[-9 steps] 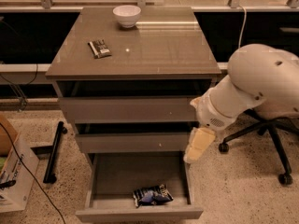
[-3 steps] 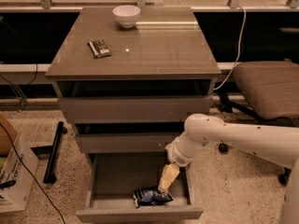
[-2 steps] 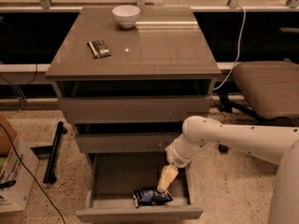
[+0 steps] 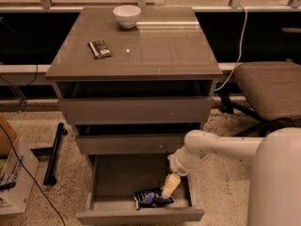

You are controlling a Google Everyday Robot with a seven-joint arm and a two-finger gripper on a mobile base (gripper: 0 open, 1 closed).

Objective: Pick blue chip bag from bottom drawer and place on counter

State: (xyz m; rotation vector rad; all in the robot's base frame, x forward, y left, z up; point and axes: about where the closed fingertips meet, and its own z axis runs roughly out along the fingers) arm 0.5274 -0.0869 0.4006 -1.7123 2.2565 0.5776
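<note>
The bottom drawer [image 4: 141, 215] is pulled open below the two shallower drawers. The blue chip bag [image 4: 151, 198], wrinkly dark blue and black with white markings, lies inside near the drawer's front right. My gripper [image 4: 170, 186], pale yellow at the end of the white arm, reaches down into the drawer and sits just right of and above the bag, touching or nearly touching its right end. The counter [image 4: 155, 51] is the glossy grey-brown top of the cabinet.
A white bowl [image 4: 127, 15] and a flat dark striped packet [image 4: 99, 49] sit on the counter. An office chair [image 4: 270, 91] stands to the right. A cardboard box [image 4: 11, 173] and a black bar [image 4: 53, 152] lie on the floor at left.
The arm swung down from beside the cabinet into the bottom drawer. Over the last second the gripper has stayed next to the chip bag, which has not moved.
</note>
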